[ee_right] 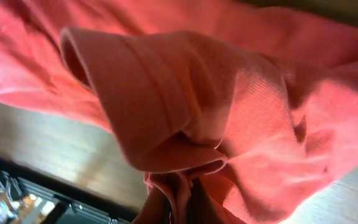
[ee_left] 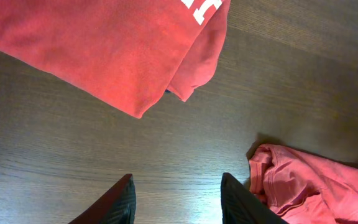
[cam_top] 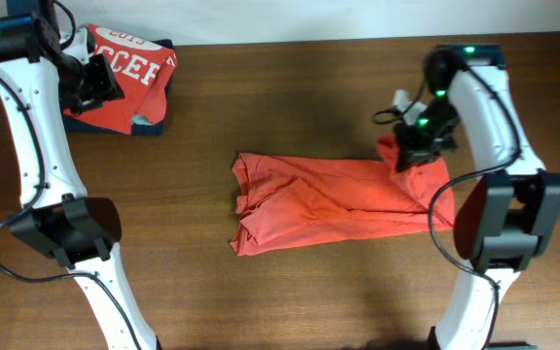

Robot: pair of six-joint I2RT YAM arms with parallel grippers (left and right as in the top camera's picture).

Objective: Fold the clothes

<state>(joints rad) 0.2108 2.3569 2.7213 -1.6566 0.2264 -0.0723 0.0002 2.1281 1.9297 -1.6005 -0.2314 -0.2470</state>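
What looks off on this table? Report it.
The middle T-shirt lies rumpled, left edge uneven, right end bunched up in the right tool. The folded T-shirt at the far left corner sits at a skew.

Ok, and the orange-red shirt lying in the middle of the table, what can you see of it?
The shirt is plain orange-red, knit cotton by its look, with no lettering showing. It lies gathered into a long wrinkled band across the wooden table, with a hemmed edge bunched at its left end. Its right end is raised slightly and pinched in the right gripper; the wrist view shows a hemmed fold bulging just past the fingers. Nothing else touches it.
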